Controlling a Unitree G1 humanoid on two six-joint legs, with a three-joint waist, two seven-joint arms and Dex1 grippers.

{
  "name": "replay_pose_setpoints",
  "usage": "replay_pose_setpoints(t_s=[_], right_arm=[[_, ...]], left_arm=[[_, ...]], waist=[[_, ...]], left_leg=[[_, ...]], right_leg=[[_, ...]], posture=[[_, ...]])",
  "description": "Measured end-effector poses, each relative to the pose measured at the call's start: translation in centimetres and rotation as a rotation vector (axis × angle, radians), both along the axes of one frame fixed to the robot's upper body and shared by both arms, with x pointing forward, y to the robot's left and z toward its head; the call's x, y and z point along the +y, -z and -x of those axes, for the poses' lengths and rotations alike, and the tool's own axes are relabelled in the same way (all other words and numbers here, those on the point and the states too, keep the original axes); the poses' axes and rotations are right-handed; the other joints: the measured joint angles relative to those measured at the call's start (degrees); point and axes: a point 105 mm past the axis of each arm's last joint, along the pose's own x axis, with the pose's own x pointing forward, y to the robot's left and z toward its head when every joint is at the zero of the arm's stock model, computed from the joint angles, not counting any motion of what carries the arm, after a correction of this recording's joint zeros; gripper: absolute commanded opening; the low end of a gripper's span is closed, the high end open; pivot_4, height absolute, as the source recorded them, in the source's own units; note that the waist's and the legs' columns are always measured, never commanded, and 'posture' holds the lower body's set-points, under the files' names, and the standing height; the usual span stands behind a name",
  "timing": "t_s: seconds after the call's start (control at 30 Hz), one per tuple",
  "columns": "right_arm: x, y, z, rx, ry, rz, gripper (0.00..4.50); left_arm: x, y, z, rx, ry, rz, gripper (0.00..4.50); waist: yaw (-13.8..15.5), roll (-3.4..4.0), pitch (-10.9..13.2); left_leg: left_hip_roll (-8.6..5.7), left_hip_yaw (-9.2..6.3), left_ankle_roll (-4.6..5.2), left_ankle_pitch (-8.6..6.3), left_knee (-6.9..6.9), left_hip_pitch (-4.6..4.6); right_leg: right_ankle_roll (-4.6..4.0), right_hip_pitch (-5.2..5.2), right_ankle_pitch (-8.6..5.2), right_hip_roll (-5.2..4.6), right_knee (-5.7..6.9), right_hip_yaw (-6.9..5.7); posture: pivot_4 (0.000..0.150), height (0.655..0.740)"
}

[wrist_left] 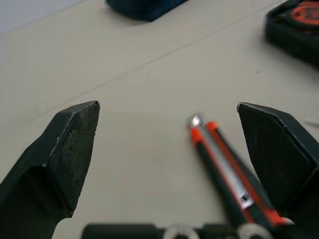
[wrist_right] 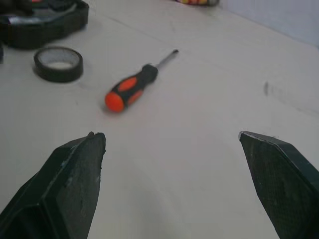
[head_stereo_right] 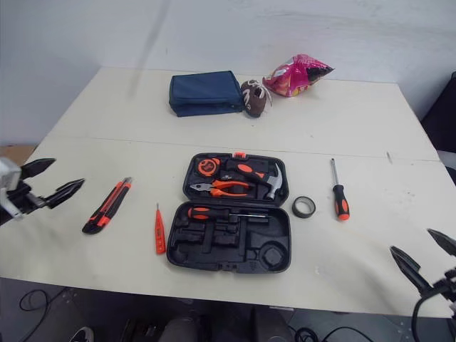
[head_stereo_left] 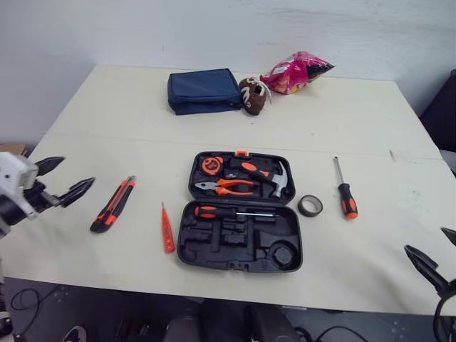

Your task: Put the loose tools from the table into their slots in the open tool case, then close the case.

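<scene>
The black tool case (head_stereo_left: 240, 210) lies open mid-table, with pliers, a hammer, a tape measure and a screwdriver in its slots. Loose around it are an orange-black utility knife (head_stereo_left: 113, 204), an orange test pen (head_stereo_left: 167, 229), a roll of black tape (head_stereo_left: 310, 205) and an orange-black screwdriver (head_stereo_left: 345, 191). My left gripper (head_stereo_left: 65, 179) is open at the left table edge, left of the knife, which shows between its fingers (wrist_left: 227, 169). My right gripper (head_stereo_left: 436, 255) hangs open off the front right corner, with the screwdriver (wrist_right: 133, 88) and tape (wrist_right: 58, 63) ahead of it.
At the back of the table (head_stereo_left: 107, 107) lie a navy pouch (head_stereo_left: 204, 90), a small brown shoe and a pink snack bag (head_stereo_left: 296, 72). A seam runs across the tabletop behind the case.
</scene>
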Motion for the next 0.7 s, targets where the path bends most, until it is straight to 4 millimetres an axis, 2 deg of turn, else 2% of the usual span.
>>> replay_pose_setpoints(t_s=[0.1,0.2,0.27,0.37,0.5,0.6,0.7], right_arm=[[1.0,-0.8,-1.7,0.1,0.053,-0.069,4.5],[4.0,-2.4,-4.1,0.238,0.027,-0.101,4.5],[5.5,-3.1,-5.3,0.31,0.028,-0.091,4.5],[7.2,-2.5,-6.4,0.429,0.037,-0.136,4.5],[8.0,-2.4,-7.7,0.475,0.072,-0.158,4.5],[8.1,-2.4,-8.6,0.491,0.114,-0.157,4.5],[8.2,-1.5,-10.8,0.508,0.169,-0.131,4.5]], left_arm=[[-3.6,-1.4,-0.4,-0.003,0.146,-0.007,4.48],[-9.1,-2.6,0.0,0.017,0.384,-0.027,4.48],[-12.0,-2.6,1.0,0.056,0.524,-0.034,4.48],[-15.4,-1.3,2.7,0.148,0.699,-0.024,4.48],[-17.2,-1.0,3.7,0.176,0.777,-0.011,4.48],[-17.9,-1.0,4.0,0.177,0.803,-0.01,4.48],[-18.8,-0.8,4.5,0.182,0.835,-0.013,4.48]], waist=[[0.0,0.02,0.0],[-0.4,0.0,0.0],[-0.5,0.0,0.0],[-0.2,0.0,0.0],[-0.1,0.01,0.0],[-0.1,0.0,0.0],[-0.4,-0.01,0.0]], left_leg=[[-0.03,0.05,0.0,0.02,0.0,-0.01],[-0.01,0.08,-0.03,0.05,0.01,0.0],[0.08,0.07,-0.1,0.07,0.0,-0.01],[0.15,0.02,-0.23,0.18,-0.05,-0.45],[0.12,0.02,-0.19,0.24,0.3,-1.26],[0.12,0.02,-0.17,0.24,0.35,-1.31],[0.09,0.09,-0.09,0.3,0.4,-1.29]], right_leg=[[0.0,-0.01,0.0,-0.03,0.0,0.07],[0.03,0.0,0.02,0.04,0.01,0.14],[0.03,-0.04,0.02,0.18,-0.02,0.18],[0.02,-0.46,0.01,0.33,-0.1,0.19],[0.03,-1.27,0.02,0.31,0.09,0.22],[0.06,-1.29,0.03,0.3,0.09,0.22],[0.14,-1.29,0.08,0.3,0.12,0.29]], posture=[[0.15,0.74],[0.15,0.74],[0.15,0.74],[0.15,0.74],[0.15,0.74],[0.15,0.74],[0.15,0.74]])
